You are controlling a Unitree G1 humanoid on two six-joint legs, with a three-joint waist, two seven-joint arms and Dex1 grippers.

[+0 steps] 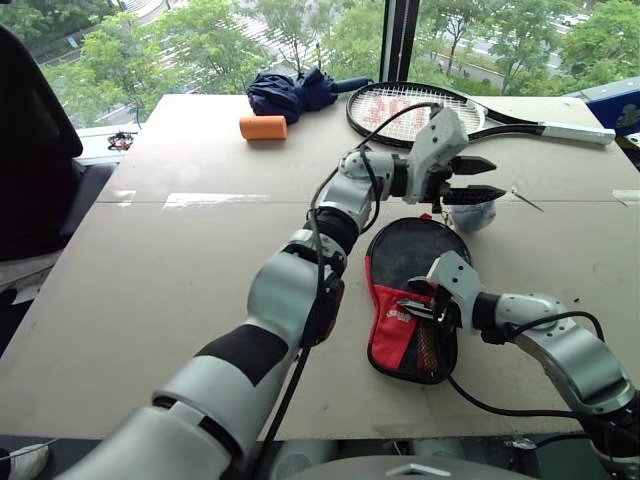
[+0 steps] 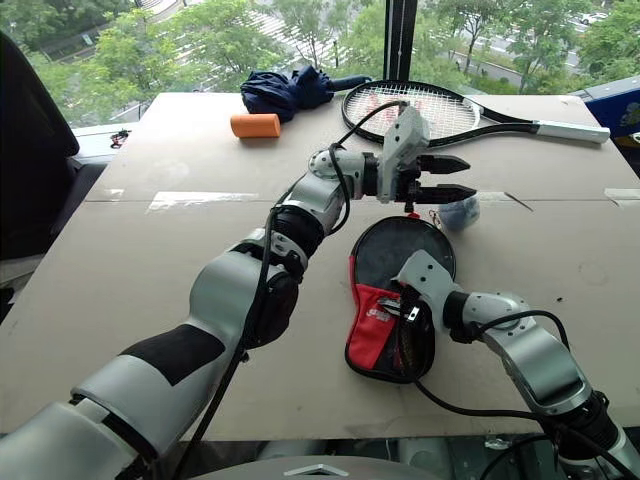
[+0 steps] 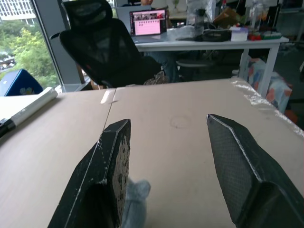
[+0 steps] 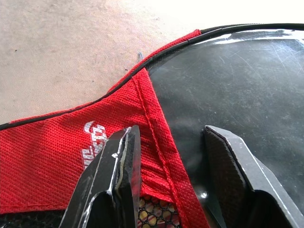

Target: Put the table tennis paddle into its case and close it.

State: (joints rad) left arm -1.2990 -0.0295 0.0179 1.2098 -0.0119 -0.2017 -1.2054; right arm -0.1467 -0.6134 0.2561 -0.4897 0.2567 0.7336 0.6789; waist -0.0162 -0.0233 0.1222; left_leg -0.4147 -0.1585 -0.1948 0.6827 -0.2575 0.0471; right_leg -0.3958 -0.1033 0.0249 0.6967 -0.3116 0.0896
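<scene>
R gripper [image 1: 425,305] parted over case [image 1: 395,335] edge; L gripper [image 1: 478,181] open, empty.

no legible text on case [image 4: 71,142]

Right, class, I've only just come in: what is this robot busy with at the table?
A two-armed robot is working on a paddle case that lies flat on the table, a dark round paddle face showing through its clear window. The right hand rests over the case's red panel, fingers apart. The left hand hovers open just beyond the case's far end, holding nothing. A tennis racket, an orange cylinder and a folded blue umbrella lie farther back.
</scene>
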